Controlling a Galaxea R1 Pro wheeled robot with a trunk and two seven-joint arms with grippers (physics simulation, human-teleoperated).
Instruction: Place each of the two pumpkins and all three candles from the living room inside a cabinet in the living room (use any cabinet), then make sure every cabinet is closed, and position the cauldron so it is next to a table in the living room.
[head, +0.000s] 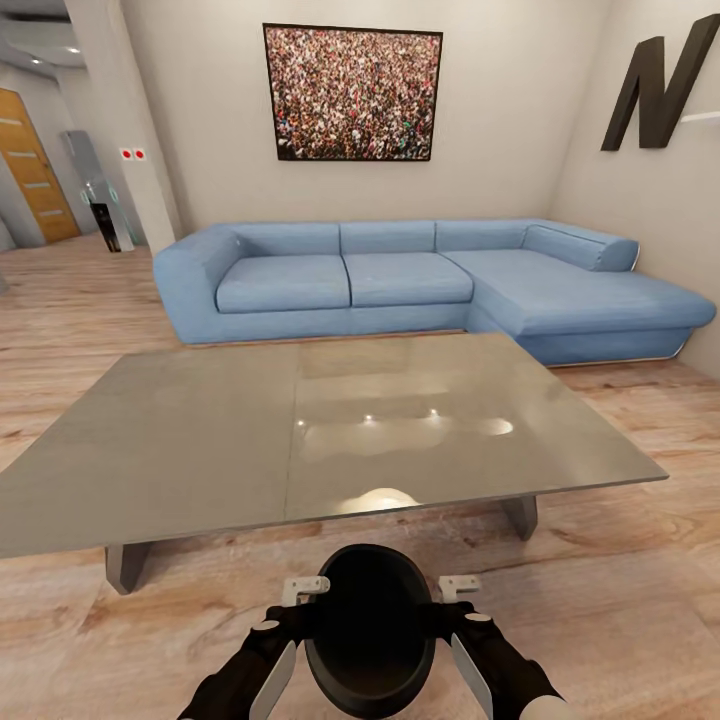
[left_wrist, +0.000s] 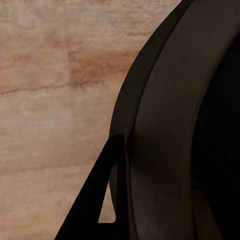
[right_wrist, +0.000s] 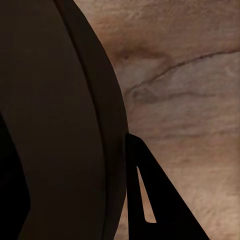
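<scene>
Three cameras: one high and wide, two pressed close to the cauldron.

The head view looks forward and down across the table (head: 200, 450) toward the far sofa (head: 400, 280) and wall, with the cauldron (head: 370, 630) at its near edge. The left wrist view sits tight against the cauldron's (left_wrist: 170, 140) left side, the right wrist view against its (right_wrist: 55, 125) right side; both look down at the wood floor (left_wrist: 50, 100). All three views share the cauldron and the floor.

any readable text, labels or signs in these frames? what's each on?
"N": big dark letter on the right wall, cut off at the picture's edge, so possibly part of a longer word.
Two small red-and-white signs on the pillar: too small to read.
Cauldron, table: no markings.
</scene>
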